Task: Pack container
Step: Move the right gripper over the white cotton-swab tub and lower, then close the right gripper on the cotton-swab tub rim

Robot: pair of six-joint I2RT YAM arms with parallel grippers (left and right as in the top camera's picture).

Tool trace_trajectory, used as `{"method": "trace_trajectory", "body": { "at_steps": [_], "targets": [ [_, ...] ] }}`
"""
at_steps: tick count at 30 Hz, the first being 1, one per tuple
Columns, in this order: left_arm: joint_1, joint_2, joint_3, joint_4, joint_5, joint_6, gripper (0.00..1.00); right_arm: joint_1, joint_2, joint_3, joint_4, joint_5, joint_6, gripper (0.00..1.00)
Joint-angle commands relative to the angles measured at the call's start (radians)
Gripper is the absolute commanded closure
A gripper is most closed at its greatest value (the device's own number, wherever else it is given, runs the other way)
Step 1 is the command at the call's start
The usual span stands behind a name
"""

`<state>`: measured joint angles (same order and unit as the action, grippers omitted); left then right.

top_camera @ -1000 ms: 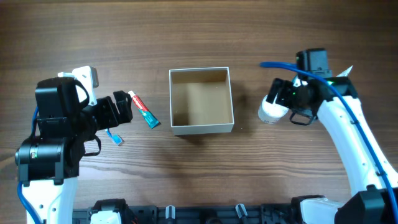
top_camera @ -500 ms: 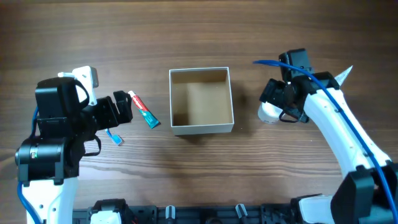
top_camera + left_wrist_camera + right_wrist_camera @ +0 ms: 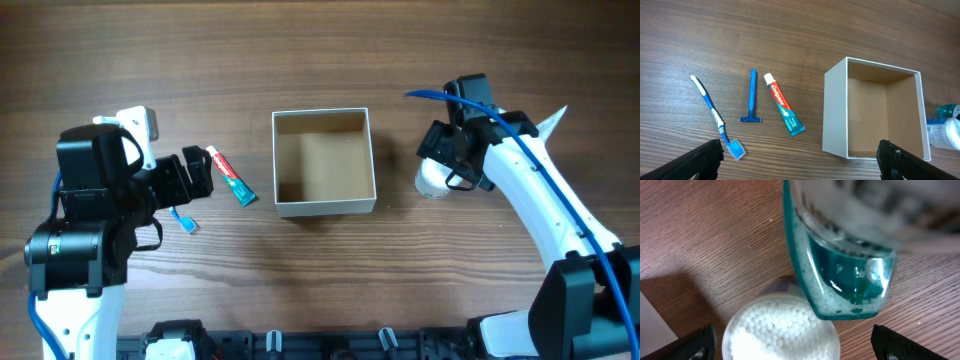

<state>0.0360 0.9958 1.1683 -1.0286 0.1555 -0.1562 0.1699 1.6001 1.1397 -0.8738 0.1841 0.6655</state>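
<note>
The container (image 3: pixel 323 205), a square white-walled box with a tan inside, stands open and empty at the table's middle; it also shows in the left wrist view (image 3: pixel 835 112). My left gripper (image 3: pixel 196 177) is open and empty, above a red-and-teal toothpaste tube (image 3: pixel 784 105), a blue razor (image 3: pixel 751 97) and a blue toothbrush (image 3: pixel 715 116). My right gripper (image 3: pixel 795 347) is open, its fingers standing either side of a round clear jar of white cotton swabs (image 3: pixel 780 330), just right of the container. A teal mouthwash bottle (image 3: pixel 845 270) stands beside the jar.
The toothpaste tube (image 3: pixel 231 176) lies between my left gripper and the container's left wall. The swab jar (image 3: pixel 430 184) sits close to the container's right wall. The wooden table (image 3: pixel 320 60) extends behind the container.
My right arm has turned and lowered its gripper over the swab jar. The left arm and the toiletries have not moved.
</note>
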Motion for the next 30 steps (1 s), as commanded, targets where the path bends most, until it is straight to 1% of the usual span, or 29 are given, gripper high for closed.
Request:
{"method": "trace_trajectory", "body": {
  "at_steps": [1,8,13,15,19,24,28,30],
  "targets": [
    [-0.005,0.001,0.02,0.003,0.011,-0.009,0.0,0.031,0.032,-0.001,-0.01,-0.045,0.046,0.0],
    [-0.005,0.001,0.02,0.003,0.011,-0.009,0.0,0.08,0.031,-0.001,-0.024,0.007,0.076,0.0],
    [-0.005,0.001,0.02,0.002,0.011,-0.009,0.0,0.08,0.032,-0.002,-0.035,0.012,0.094,0.0],
    [-0.005,0.001,0.02,0.002,0.011,-0.009,0.0,0.08,0.032,-0.002,-0.068,0.047,0.124,0.0],
    [-0.005,0.001,0.02,0.003,0.008,-0.009,0.0,0.08,0.032,-0.002,-0.093,0.071,0.105,0.0],
    [-0.005,0.001,0.02,0.003,0.008,-0.009,0.0,0.08,0.032,-0.002,-0.082,0.09,-0.045,0.0],
    [-0.005,0.001,0.02,0.003,0.008,-0.009,0.0,0.081,0.026,-0.002,-0.044,0.096,-0.214,0.0],
    [-0.005,0.002,0.02,0.003,0.008,-0.009,0.0,0.081,0.021,-0.002,-0.02,0.065,-0.327,0.0]
  ]
}}
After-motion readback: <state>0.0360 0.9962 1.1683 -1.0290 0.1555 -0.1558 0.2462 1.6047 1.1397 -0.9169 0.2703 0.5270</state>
